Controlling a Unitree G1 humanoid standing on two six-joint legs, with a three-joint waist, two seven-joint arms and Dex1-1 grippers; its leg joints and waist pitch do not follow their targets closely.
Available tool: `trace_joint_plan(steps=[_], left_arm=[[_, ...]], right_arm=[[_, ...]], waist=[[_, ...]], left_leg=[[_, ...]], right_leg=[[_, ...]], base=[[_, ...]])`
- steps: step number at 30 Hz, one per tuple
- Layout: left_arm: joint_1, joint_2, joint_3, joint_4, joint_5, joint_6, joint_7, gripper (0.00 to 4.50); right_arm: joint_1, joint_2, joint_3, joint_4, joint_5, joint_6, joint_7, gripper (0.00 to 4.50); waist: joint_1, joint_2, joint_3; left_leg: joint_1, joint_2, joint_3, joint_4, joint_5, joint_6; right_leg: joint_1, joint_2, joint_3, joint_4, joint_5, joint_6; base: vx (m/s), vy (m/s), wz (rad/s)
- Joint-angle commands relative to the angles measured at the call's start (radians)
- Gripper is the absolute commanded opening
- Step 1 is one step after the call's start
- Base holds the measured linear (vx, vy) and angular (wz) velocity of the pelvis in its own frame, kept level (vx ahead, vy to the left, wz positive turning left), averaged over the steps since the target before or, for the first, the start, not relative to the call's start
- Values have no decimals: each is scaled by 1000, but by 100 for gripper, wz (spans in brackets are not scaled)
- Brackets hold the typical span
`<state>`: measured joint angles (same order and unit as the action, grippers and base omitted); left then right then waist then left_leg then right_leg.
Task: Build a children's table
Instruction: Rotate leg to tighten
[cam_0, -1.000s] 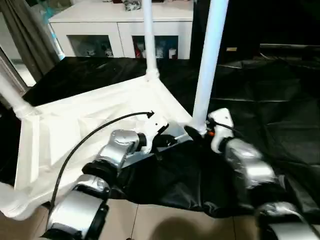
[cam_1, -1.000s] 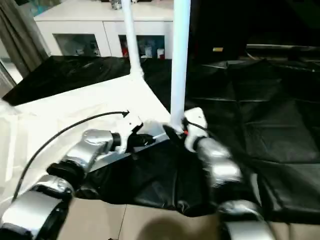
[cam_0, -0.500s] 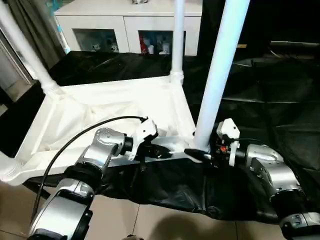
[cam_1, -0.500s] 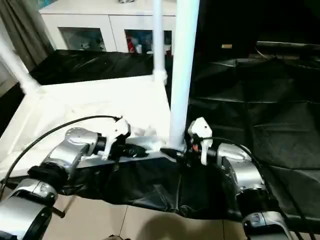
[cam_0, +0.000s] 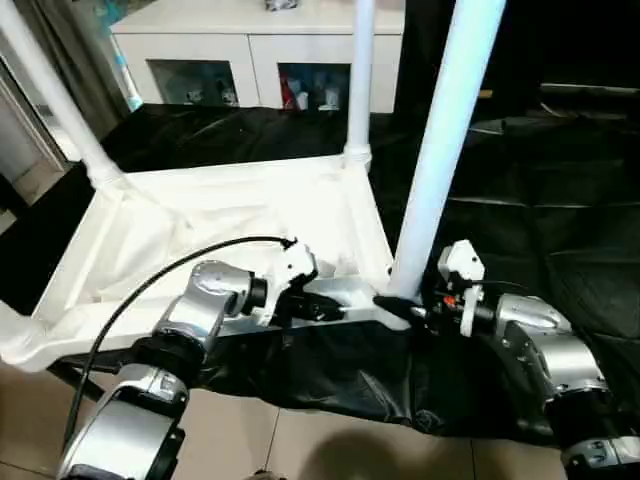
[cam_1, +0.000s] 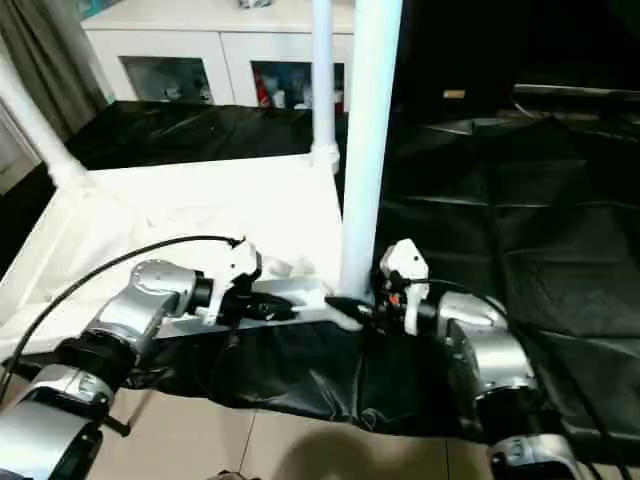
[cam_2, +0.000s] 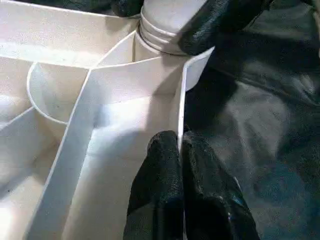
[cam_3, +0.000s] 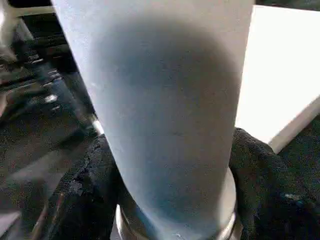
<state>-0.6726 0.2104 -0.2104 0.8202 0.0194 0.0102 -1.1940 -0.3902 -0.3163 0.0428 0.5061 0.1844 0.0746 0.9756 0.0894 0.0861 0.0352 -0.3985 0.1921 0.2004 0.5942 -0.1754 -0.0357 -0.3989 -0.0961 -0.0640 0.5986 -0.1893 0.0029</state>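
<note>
Head views: one upturned children's table (cam_0: 200, 225) on black sheeting (cam_0: 540, 200), three legs (cam_0: 440, 150) standing. Left wrist view: left gripper (cam_2: 180, 150) pinched shut on the table's rim. Right wrist view: right gripper (cam_3: 172, 200) fingers (cam_3: 85, 185) clasping the 3 o'clock leg's base.

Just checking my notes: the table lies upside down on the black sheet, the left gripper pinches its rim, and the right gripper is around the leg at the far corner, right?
Not quite. The right gripper is around the base of the near leg, as the right eye view shows, not the far one. The rest stands: the table lies upside down on the black sheet, and the left gripper pinches its rim.
</note>
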Motion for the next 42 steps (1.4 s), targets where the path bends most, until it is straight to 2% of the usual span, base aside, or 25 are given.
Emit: trace_joint_plan(steps=[1,2,4,5,6,7,8,9,12,13,16,17,18,19,20,21,24,27,28,31,32,35,37,39,42], left_arm=[[-30,-68,27,36,-6,-14,134,0],[-50,-100,40,63,-2,-16,207,0],[-65,-126,50,82,-2,-16,262,0],[-73,-143,53,91,-2,-17,289,0],[-79,-160,53,96,-5,-18,300,0],[-81,-166,53,97,-7,-19,302,0],[-88,-202,51,103,-9,-22,323,0],[-90,-211,50,105,-8,-24,327,0],[-99,-230,45,121,0,-34,341,0],[-103,-229,38,132,7,-42,339,0],[-100,-218,32,131,11,-41,319,0],[-96,-205,27,126,15,-42,301,0],[-95,-202,26,126,16,-43,297,0],[-89,-176,18,120,21,-45,252,0],[-89,-176,18,120,21,-45,252,0],[-81,-144,6,109,24,-45,187,0],[-65,-80,-25,89,34,-54,74,0],[-55,-46,-37,73,32,-50,5,0],[-52,-36,-40,67,31,-47,-15,0],[-43,-5,-44,50,27,-40,-81,0],[-36,20,-48,39,25,-35,-127,0],[-31,40,-51,32,19,-27,-162,0],[-30,44,-49,30,18,-27,-166,0],[-27,50,-46,25,14,-24,-165,0],[-22,52,-43,17,7,-17,-166,0]], right_arm=[[-4,73,39,74,-61,12,-140,266],[-23,112,26,133,-92,8,-271,266],[-36,143,11,168,-104,15,-363,266],[-45,164,1,187,-108,22,-421,265],[-56,186,-9,207,-112,25,-480,265],[-60,193,-12,214,-113,25,-500,265],[-88,241,-30,251,-113,21,-583,265],[-95,251,-29,259,-116,15,-592,265],[-116,278,-24,279,-120,-18,-598,265],[-122,288,-38,274,-87,-21,-563,321],[-117,285,-40,245,-58,-13,-503,335],[-109,268,-24,221,-61,-15,-460,341],[-107,264,-20,217,-62,-16,-452,362],[-93,227,7,178,-61,-24,-366,362],[-93,227,7,178,-61,-24,-366,362],[-74,179,24,127,-36,-14,-254,362],[-49,80,49,55,-6,-3,-77,362],[-37,24,56,23,6,7,17,362],[-35,8,57,16,8,10,41,362],[-28,-41,55,-6,17,18,119,362],[-24,-76,56,-24,35,30,177,362],[-27,-95,54,-29,48,38,210,329],[-29,-97,53,-32,49,42,217,318],[-27,-98,59,-41,54,52,231,289],[-23,-95,64,-49,58,62,244,269]], waist=[[-3,-20,-57],[-15,-19,-48],[-23,-20,-42],[-25,-20,-41],[-30,-20,-38],[-33,-20,-37],[-39,-14,-39],[-42,-16,-38],[-44,-14,-42],[-45,-15,-43],[-41,-16,-44],[-40,-16,-43],[-39,-16,-45],[-37,-20,-46],[-33,-20,-47],[-31,-19,-47],[-18,-19,-53],[-14,-18,-60],[-10,-16,-63],[-2,-17,-64],[4,-16,-68],[6,-16,-73],[6,-16,-68],[6,-20,-65],[6,-19,-64]], left_leg=[[26,41,-20,-72,-215,72],[30,38,-24,-81,-275,27],[37,36,-28,-88,-340,-3],[41,36,-29,-89,-360,-8],[50,34,-29,-89,-393,-14],[52,33,-29,-89,-407,-16],[48,32,-34,-93,-410,-14],[47,32,-34,-94,-410,-14],[46,33,-35,-96,-406,-11],[44,33,-33,-96,-404,-4],[41,35,-31,-96,-384,17],[40,35,-31,-97,-382,19],[39,36,-31,-96,-370,20],[38,35,-29,-95,-360,26],[37,36,-26,-92,-340,34],[35,36,-27,-92,-325,40],[32,38,-22,-84,-260,76],[24,42,-22,-76,-184,100],[25,43,-21,-72,-159,110],[25,44,-20,-68,-140,126],[26,44,-20,-63,-123,136],[24,45,-21,-57,-93,154],[22,44,-19,-57,-115,155],[22,44,-19,-61,-144,139],[24,45,-20,-63,-158,120]], right_leg=[[37,-57,32,-71,-204,-241],[36,-59,31,-82,-307,-219],[35,-61,31,-94,-420,-182],[33,-60,32,-98,-441,-175],[26,-62,34,-109,-483,-164],[24,-62,35,-111,-499,-161],[29,-62,34,-113,-515,-145],[28,-62,34,-114,-514,-143],[30,-60,35,-111,-464,-149],[31,-58,35,-109,-438,-156],[35,-60,37,-105,-397,-172],[35,-59,37,-105,-395,-173],[38,-59,37,-102,-379,-175],[40,-58,37,-102,-365,-179],[41,-60,38,-100,-346,-184],[44,-60,38,-98,-333,-187],[49,-60,35,-91,-258,-208],[52,-58,31,-73,-140,-243],[51,-57,30,-67,-93,-257],[50,-56,30,-59,-33,-277],[50,-55,30,-51,14,-288],[49,-56,29,-43,69,-296],[45,-56,27,-46,36,-295],[46,-57,28,-51,-18,-291],[46,-57,30,-54,-56,-283]], base=[[0,0,0],[0,0,0],[0,0,0],[0,0,0],[0,0,0],[0,0,0],[0,0,0],[0,0,0],[0,0,0],[0,0,0],[0,0,0],[0,0,0],[0,0,0],[0,0,0],[0,0,0],[0,0,0],[0,0,0],[0,0,0],[0,0,0],[0,0,0],[0,0,0],[0,0,0],[0,0,0],[0,0,0],[0,0,0]])
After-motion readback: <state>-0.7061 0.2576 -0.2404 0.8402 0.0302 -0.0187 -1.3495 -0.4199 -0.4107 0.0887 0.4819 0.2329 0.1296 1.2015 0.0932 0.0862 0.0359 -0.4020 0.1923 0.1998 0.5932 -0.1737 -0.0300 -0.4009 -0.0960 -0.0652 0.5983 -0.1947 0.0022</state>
